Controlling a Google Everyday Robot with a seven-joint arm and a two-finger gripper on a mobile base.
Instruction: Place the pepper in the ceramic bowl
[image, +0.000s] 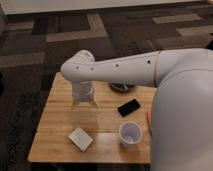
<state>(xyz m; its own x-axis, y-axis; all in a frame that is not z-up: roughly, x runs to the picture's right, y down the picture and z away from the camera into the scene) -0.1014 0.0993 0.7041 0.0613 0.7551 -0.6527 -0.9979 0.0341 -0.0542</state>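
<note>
The pepper (148, 120) shows only as a thin orange-red sliver at the right edge of the wooden table (57, 117), right of centre in the frame and tight against the robot's white body (185, 125). Just left of it lie the black phone (129, 107) and, nearer the front edge, the white plastic cup (130, 134). The ceramic bowl (123, 88) sits further back, mostly hidden under the arm (120, 70); only a dark rim peeks out. The gripper (85, 104) hangs over the table's upper left, well apart from the pepper, its two fingers looking spread with nothing between them. A pale square block (80, 138) lies near the front.

To my eye the reach hasn't begun. It would do best to swing right, come down along the pepper's length and pinch across its thin body, steering clear of the phone and cup.
</note>
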